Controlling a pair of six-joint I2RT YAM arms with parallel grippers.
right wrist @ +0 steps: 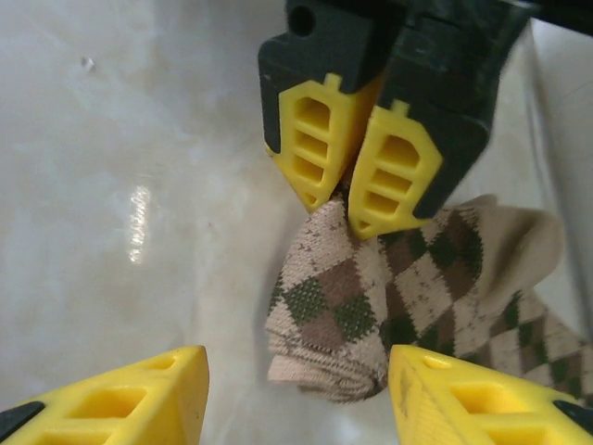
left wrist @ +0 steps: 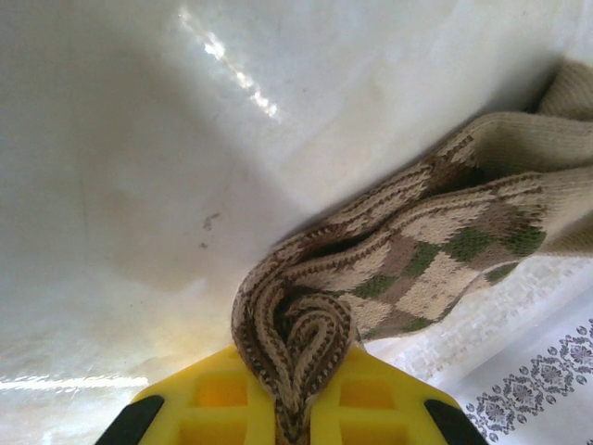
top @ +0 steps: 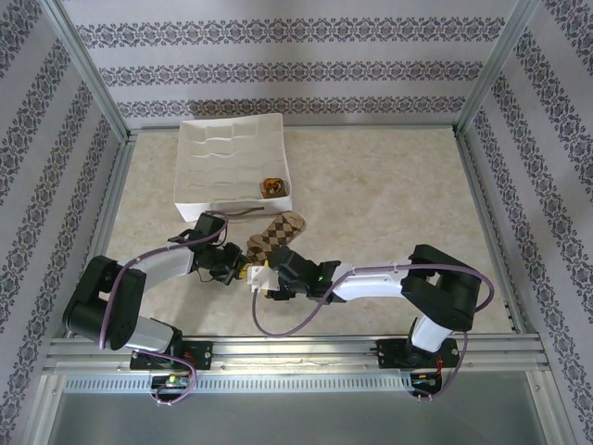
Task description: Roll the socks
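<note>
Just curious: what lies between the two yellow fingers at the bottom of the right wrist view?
In the right wrist view, the folded end of the argyle sock sits between the open fingers of the right gripper; the left gripper pinches it.

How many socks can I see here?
2: an argyle sock on the table, pinched by the left tool; a rolled one in the near right corner of the white box. More could be hidden.

Bright, soft, even light; white glare streaks on the table (left wrist: 139, 185) toward eleven o'clock, left wrist view; foreground slightly blurred.
</note>
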